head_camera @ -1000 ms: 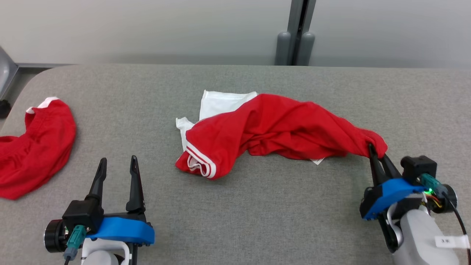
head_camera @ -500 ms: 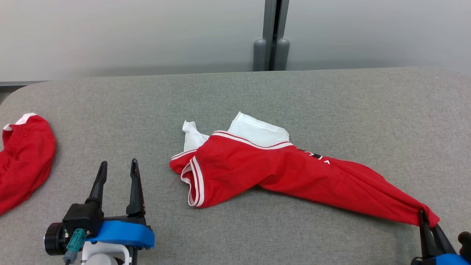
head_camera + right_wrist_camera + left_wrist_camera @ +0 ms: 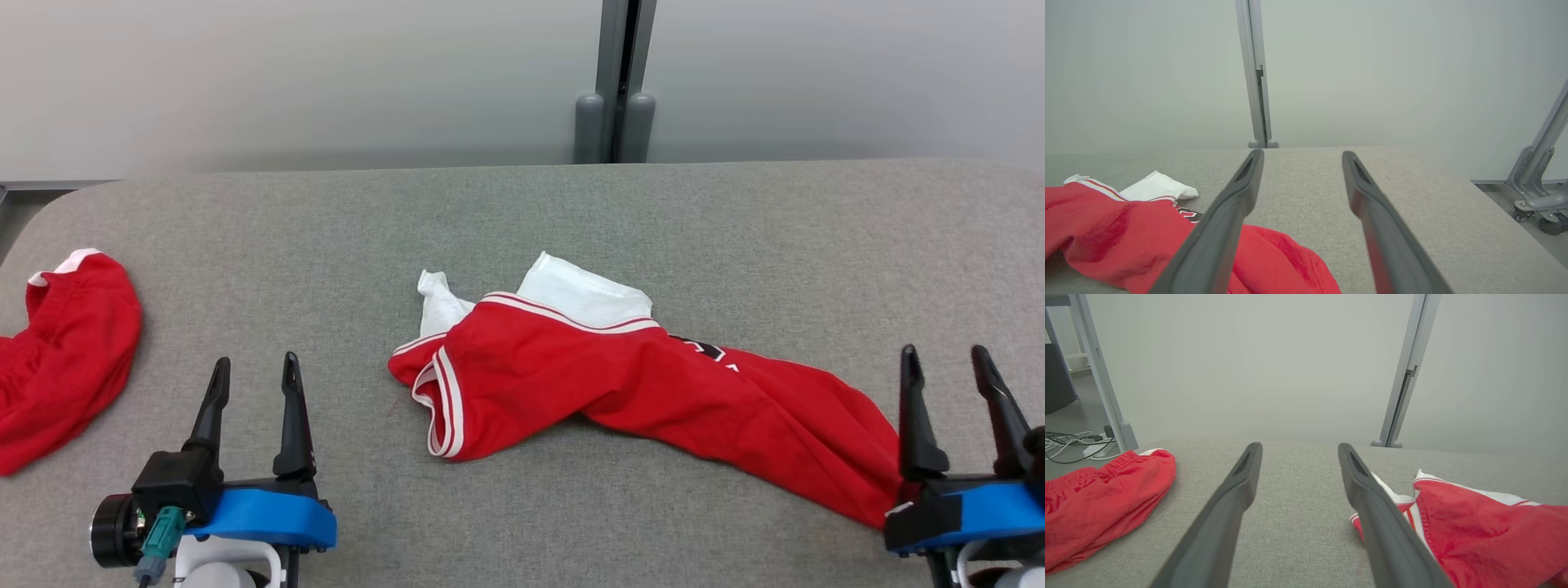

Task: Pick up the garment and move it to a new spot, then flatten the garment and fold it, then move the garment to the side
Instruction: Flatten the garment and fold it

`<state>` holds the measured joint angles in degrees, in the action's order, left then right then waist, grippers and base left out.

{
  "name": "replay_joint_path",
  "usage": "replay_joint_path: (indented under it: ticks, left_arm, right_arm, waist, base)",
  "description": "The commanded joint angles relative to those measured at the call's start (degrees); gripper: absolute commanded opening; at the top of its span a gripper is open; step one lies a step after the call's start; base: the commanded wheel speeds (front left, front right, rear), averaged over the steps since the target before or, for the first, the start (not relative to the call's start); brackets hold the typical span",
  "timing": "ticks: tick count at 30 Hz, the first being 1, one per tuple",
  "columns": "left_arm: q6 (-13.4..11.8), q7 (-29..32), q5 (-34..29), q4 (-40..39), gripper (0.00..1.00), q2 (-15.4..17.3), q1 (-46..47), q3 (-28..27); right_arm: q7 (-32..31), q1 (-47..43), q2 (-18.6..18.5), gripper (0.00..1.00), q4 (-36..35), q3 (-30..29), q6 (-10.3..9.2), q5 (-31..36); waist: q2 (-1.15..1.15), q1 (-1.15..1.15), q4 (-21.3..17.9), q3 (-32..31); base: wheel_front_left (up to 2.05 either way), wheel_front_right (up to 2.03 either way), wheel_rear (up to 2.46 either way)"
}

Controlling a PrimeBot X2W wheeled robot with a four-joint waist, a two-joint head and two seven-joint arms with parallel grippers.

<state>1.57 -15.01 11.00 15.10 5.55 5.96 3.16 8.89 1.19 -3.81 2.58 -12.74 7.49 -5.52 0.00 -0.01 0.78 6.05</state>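
A red jersey (image 3: 620,384) with white trim lies crumpled across the middle of the grey tabletop (image 3: 522,212). At the jersey's right end the right fingers (image 3: 913,408) stand spread wide and empty; contact with the cloth is unclear. Left of the jersey, apart from it, the left fingers (image 3: 291,416) are equally spread, gripping nothing. Red shorts (image 3: 65,343) lie farther left.

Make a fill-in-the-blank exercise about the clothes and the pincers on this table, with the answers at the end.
1. The right pincer stands ____ and grips nothing.
2. The jersey in the middle of the table is red with ____ trim.
3. The other red garment lies toward the robot's ____ side.
4. The left pincer holds ____.
Missing words: open; white; left; nothing.
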Motion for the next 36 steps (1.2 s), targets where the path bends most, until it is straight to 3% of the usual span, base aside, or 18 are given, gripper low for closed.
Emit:
replay_joint_path:
  ticks: [1, 7, 14, 26, 36]
  left_arm:
    - [-0.1, -0.3, -0.5, -0.1, 1.0, 0.3, -0.1, 0.0]
    - [-0.3, -0.3, -0.6, -0.3, 1.0, 0.1, -0.2, 0.0]
    - [-0.4, -0.3, -0.4, -0.3, 1.0, 0.0, -0.1, 0.1]
    - [-0.1, -0.3, -0.8, 0.1, 1.0, 0.1, 1.5, 0.3]
    - [2.6, 2.5, -1.6, 1.9, 1.0, 1.7, 14.3, 3.1]
  right_arm:
    - [-0.5, 1.0, 0.5, 1.0, -1.0, 1.6, 0.01, 0.7]
    - [-2.0, 3.2, 0.8, 1.0, -1.3, 7.3, 0.01, 1.0]
    - [-1.8, 2.1, 0.9, 1.0, 3.0, 11.5, 0.01, 0.8]
    - [-0.2, 3.5, 0.9, 1.0, 6.3, 12.3, 0.01, 1.3]
    - [0.4, 5.6, 0.9, 1.0, 5.1, 12.2, 0.01, 1.7]
  waist:
    - [0.0, 0.01, 0.3, -0.1]
    - [0.0, 0.01, 1.3, 0.1]
    - [0.0, 0.01, 2.5, 0.5]
    - [0.0, 0.01, 1.2, 1.3]
    - [0.0, 0.01, -1.4, 4.7]
  base:
    - [0.0, 0.0, 0.0]
    - [0.0, 0.0, 0.0]
    - [0.0, 0.0, 0.0]
    - [0.0, 0.0, 0.0]
    - [0.0, 0.0, 0.0]
